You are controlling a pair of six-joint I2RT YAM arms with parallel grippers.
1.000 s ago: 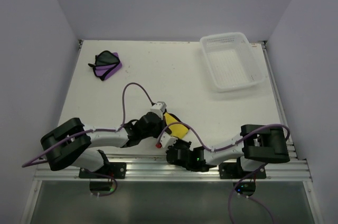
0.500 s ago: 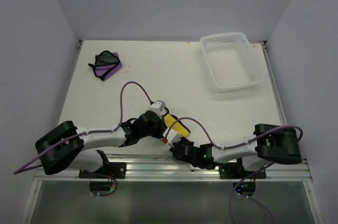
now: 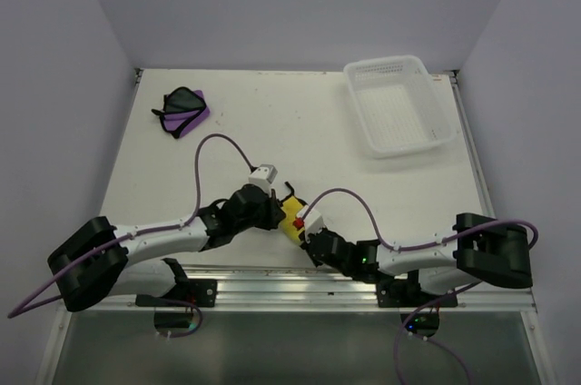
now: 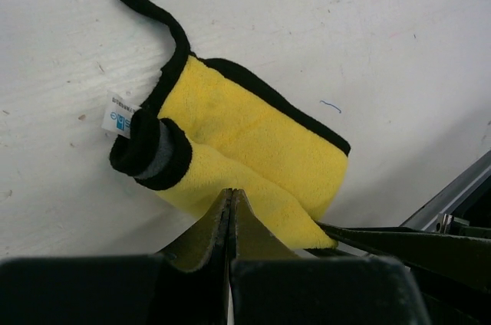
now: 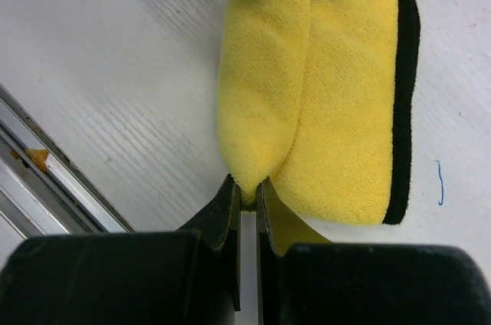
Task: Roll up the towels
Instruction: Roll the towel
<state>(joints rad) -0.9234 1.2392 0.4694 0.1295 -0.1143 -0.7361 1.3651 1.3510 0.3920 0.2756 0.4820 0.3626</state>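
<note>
left tool point(image 4: 231, 204) was closed tight, tips on bright yellow black-edged soft towel point(image 4: 253, 137) | right tool point(image 5: 247, 191) pinched towel's fold

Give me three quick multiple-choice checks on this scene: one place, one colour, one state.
1. Where is the purple towel?
A. between the two arms
B. far-left corner of the table
C. hanging off the near edge

2. What colour edges the yellow towel?
A. white
B. red
C. black

3. The fingers of the right gripper are:
A. pinched on the yellow towel's fold
B. spread wide above it
C. resting on bare table

Key: B, it lies in the far-left corner; C, a black border runs along it; A, yellow cloth sits between the nearly shut fingers.
</note>
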